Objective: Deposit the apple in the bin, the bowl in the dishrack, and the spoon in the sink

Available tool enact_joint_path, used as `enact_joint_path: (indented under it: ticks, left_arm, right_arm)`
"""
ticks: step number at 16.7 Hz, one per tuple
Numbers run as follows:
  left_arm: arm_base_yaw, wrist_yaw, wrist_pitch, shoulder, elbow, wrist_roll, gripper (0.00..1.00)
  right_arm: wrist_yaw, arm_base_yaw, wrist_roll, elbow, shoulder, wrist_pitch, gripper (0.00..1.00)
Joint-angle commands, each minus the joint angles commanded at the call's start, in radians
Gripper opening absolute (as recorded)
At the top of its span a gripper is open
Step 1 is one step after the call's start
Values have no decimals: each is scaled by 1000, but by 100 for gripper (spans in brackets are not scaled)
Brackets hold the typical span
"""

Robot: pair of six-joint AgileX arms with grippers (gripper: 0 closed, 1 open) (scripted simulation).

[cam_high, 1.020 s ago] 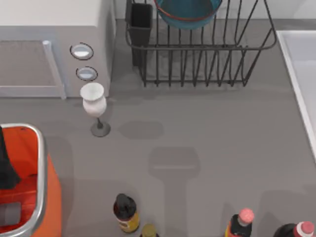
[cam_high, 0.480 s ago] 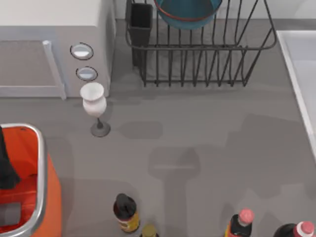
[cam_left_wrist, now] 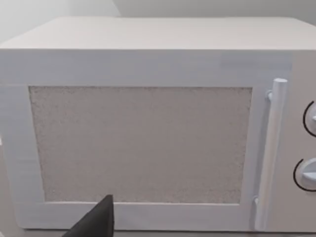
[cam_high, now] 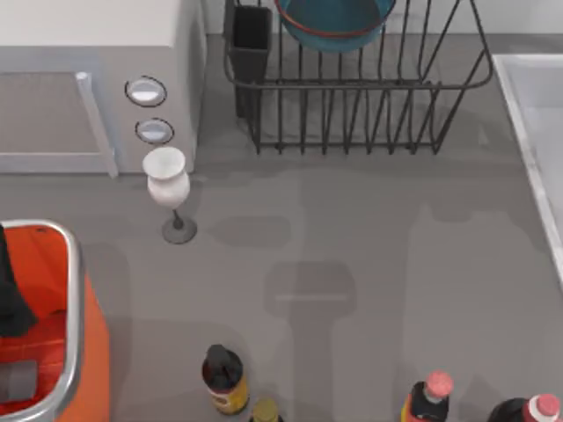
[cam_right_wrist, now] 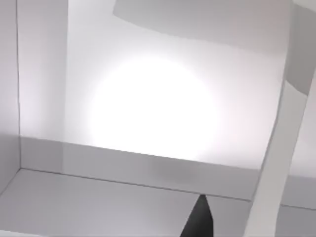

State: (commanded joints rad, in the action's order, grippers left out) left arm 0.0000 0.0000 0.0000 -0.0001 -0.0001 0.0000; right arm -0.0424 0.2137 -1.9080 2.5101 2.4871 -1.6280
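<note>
At the top of the top view, among the upright bars of the large black wire dishrack [cam_high: 361, 105]: the wide round blue bowl with a thin reddish-brown rim [cam_high: 334, 22], cut off by the picture's edge. At the rack's left corner, a dark rectangular utensil cup [cam_high: 252, 40].

At the right side of the grey table [cam_high: 352, 229], the pale grey-white rectangular sink with a raised white rim [cam_high: 541, 97]. Seen from the right wrist, close over that pale basin, the dark tip of the right gripper [cam_right_wrist: 200, 219]; jaws wide or narrow, cannot tell.

At the lower left, the large bright orange bin with a rounded silver metal rim [cam_high: 75, 299], and over its left part a dark stretch of the left arm [cam_high: 10, 290]. Seen from the left wrist, the dark tip of the left gripper [cam_left_wrist: 96, 222], facing the door of a boxy white microwave [cam_high: 97, 35]; jaws likewise cannot tell.

Just in front of the microwave's dials, an upright white goblet [cam_high: 167, 180]. Along the near edge, a dark bottle with a yellow label [cam_high: 224, 380] and two red-capped bottles [cam_high: 431, 394].
</note>
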Motion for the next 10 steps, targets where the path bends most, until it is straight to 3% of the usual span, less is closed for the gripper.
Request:
enact_joint_path:
  ticks: [5, 10]
  left_arm:
    - [0, 0, 0, 0, 0, 0, 100]
    - [0, 0, 0, 0, 0, 0, 100]
  right_arm:
    - [-3, -51, 87, 323, 216, -76, 0]
    - [-4, -65, 113, 392, 262, -89, 0]
